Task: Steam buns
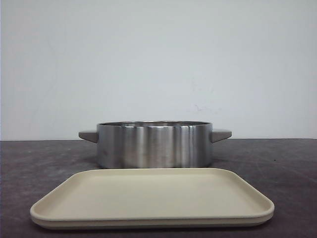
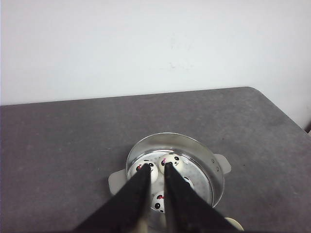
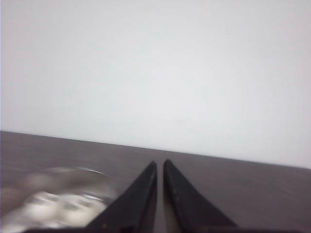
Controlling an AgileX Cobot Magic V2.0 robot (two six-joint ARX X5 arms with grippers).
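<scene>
Several white buns with panda faces lie inside the steel steamer pot point(image 2: 214, 162): one bun point(image 2: 152, 171), a second bun point(image 2: 176, 160) and a third bun point(image 2: 157, 203) show, and another is partly hidden behind a finger. My left gripper point(image 2: 156, 168) hangs high above the pot, its jaws nearly together with nothing between them. My right gripper point(image 3: 160, 163) is beside the pot point(image 3: 53, 194), which is blurred, and its jaws are also close together and empty. In the front view the pot point(image 1: 154, 145) hides the buns, and no gripper shows.
A beige rectangular tray point(image 1: 148, 198) lies bare on the dark table in front of the pot, and its corner point(image 2: 235, 224) shows in the left wrist view. Grey handles point(image 1: 220, 134) stick out from both sides of the pot. A white wall stands behind.
</scene>
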